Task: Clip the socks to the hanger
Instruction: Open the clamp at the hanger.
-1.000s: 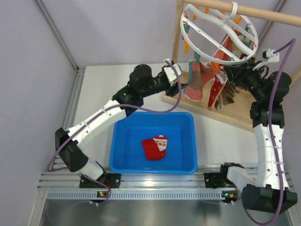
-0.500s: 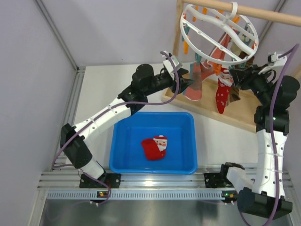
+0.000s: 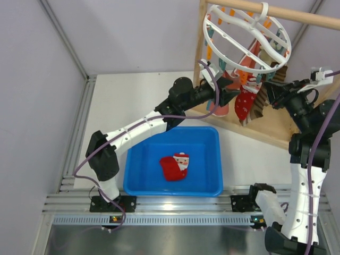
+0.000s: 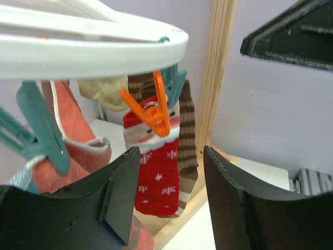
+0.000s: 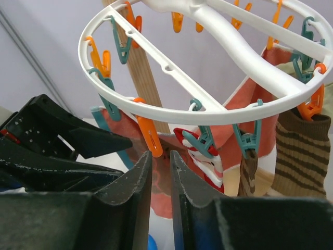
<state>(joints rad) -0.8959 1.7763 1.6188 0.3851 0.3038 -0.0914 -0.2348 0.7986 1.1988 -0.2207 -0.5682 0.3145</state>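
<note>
Checking the clipped work under the hanger [image 5: 237,52], which hangs from the wooden stand [image 4: 221,62] at about 1 o'clock of the table in the top view. A red Santa sock [image 4: 156,177] hangs from a teal peg [image 4: 156,112], with a brown striped sock [image 4: 187,130] just behind it at 3 o'clock and a salmon-pink sock [image 4: 78,151] at 9 o'clock. Left fingers [image 4: 122,198] are spread and empty, and the Santa sock shows through their gap. Right fingers [image 5: 135,192] are drawn to a thin slit under an orange peg [image 5: 151,136]; cannot tell whether they pinch it. One more Santa sock [image 3: 177,166] lies loose in the blue bin [image 3: 202,154] at 6 o'clock of the hanger. Judgement: this clip is done or nearly so. Next: clear both arms from the ring, lift the bin sock by its cuff, and open a free peg.
</note>
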